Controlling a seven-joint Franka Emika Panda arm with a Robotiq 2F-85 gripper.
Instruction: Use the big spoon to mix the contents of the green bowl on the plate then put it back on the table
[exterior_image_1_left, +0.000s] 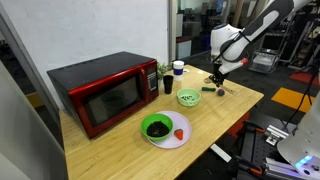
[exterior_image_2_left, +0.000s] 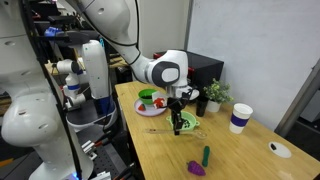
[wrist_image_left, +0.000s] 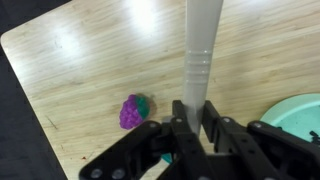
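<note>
The fingers are closed tight on the pale handle of the big spoon, which in the wrist view runs straight out from between them across the middle of the frame, over the light wooden surface. Under the spoon lie a small purple and teal object, set on the wood by itself, and, at the edge of the wrist view, the rim of a lime-green bowl. In an exterior view the arm hangs just beside that lime-green bowl, with the spoon clear of the wood. The green bowl sits on the pale pink plate near the front edge, well apart from the spoon, with the dark contents inside it and a small red piece beside it on the plate. A red microwave stands at the far end, with a dark cup and a white cup close to it.
</note>
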